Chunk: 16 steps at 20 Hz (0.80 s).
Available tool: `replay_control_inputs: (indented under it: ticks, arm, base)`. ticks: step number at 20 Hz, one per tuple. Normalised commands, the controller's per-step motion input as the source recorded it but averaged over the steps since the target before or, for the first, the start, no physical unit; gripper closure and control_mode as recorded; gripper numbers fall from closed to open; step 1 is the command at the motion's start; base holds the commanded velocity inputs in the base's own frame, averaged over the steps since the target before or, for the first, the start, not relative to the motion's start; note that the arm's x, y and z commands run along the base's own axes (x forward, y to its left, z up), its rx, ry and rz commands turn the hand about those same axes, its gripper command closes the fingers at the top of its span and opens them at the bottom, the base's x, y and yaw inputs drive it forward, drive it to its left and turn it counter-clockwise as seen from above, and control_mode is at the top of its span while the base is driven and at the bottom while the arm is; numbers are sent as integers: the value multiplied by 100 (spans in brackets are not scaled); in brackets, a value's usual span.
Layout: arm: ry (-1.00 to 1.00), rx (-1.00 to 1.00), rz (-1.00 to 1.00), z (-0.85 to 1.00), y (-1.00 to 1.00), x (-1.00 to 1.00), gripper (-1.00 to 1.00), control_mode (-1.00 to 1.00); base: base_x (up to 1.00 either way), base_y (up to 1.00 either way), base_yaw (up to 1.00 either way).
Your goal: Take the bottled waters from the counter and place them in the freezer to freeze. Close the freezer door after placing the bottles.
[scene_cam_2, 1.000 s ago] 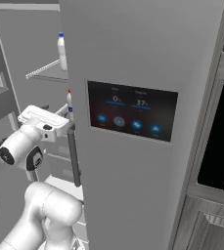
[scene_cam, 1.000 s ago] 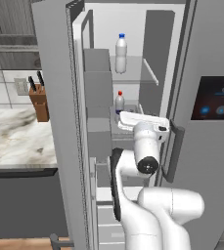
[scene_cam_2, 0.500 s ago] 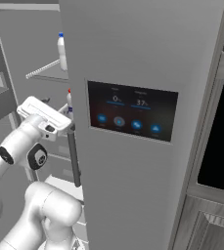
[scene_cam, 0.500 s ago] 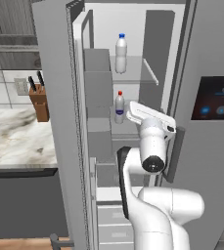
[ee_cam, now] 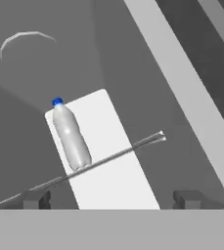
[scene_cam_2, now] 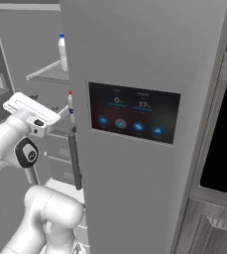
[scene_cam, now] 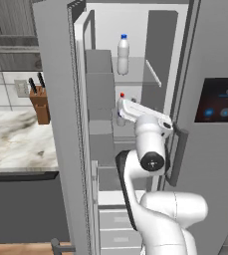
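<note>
The freezer (scene_cam: 135, 30) stands open, its flat grey freezer door (scene_cam: 56, 124) swung out to the left. The blue-capped bottled water (scene_cam: 123, 55) stands upright on an upper shelf. It also shows in the right base view (scene_cam_2: 63, 49) and, from below, in the hand view (ee_cam: 70, 136). The red-capped bottled water (scene_cam: 120, 107) stands on the shelf below, partly hidden behind my white hand (scene_cam: 144, 115). My gripper (ee_cam: 111, 199) is open, its two tips far apart with nothing between them, and it points up into the compartment. A stretch of the counter (scene_cam: 11, 139) shows on the left.
A brown knife block (scene_cam: 39, 99) stands on the counter by the tiled wall. The grey fridge door with the black display (scene_cam_2: 135, 119) is close on my right. Grey bins (scene_cam: 98, 89) line the freezer door's inner face. White drawers (scene_cam: 113, 219) sit low in the compartment.
My hand has lifted and tilted upward, drawing back a little from the red-capped bottle. Both bottles stay put on their shelves. The jaws remain open.
</note>
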Motion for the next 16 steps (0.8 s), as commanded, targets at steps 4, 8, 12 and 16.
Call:
replay_control_inputs:
  ticks: [4, 8, 12, 16]
  arm:
    - [6, 1, 6, 24, 71, -84, -100, -100]
    - [30, 29, 0, 59, 7, -100, -100, -100]
    - [44, 38, -3, 96, 5, -100, -100, -100]
    - [66, 37, -13, 84, 0, -100, -100, -100]
  base:
    - [0, 0, 0]
    - [0, 0, 0]
    - [0, 0, 0]
    - [0, 0, 0]
